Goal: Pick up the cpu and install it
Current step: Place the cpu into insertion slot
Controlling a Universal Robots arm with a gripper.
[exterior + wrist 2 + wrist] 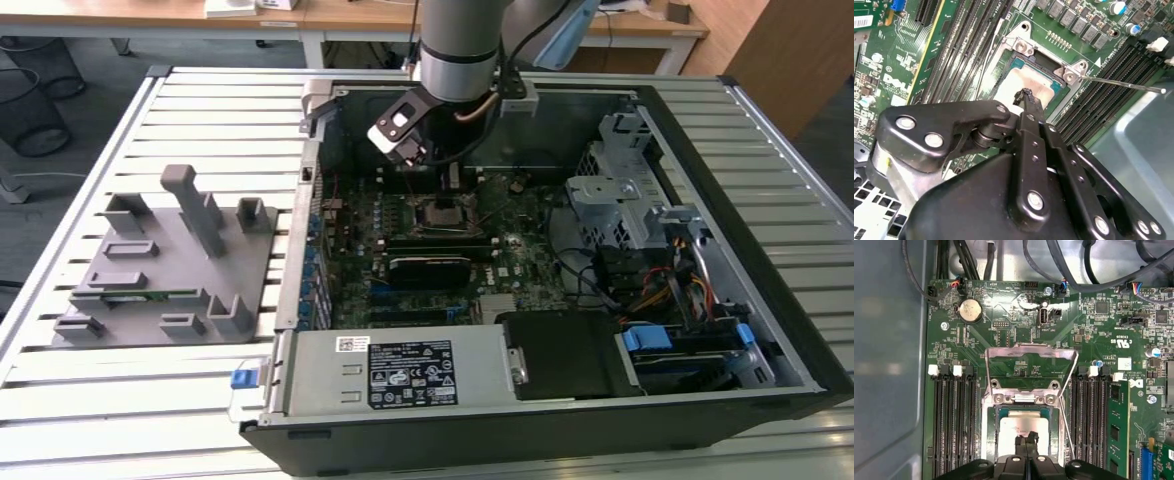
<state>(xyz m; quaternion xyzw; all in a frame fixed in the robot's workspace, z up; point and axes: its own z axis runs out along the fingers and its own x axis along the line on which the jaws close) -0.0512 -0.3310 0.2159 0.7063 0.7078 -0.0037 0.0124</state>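
In the exterior view, one open computer case lies on the slatted table with one motherboard inside. The gripper hangs just above the socket. In the second wrist view, the socket holds one cpu. The two fingers are pressed together over its silver top; whether they touch it, I cannot tell. In the first wrist view, one load plate stands open beside the socket, and one green memory stick sits near it.
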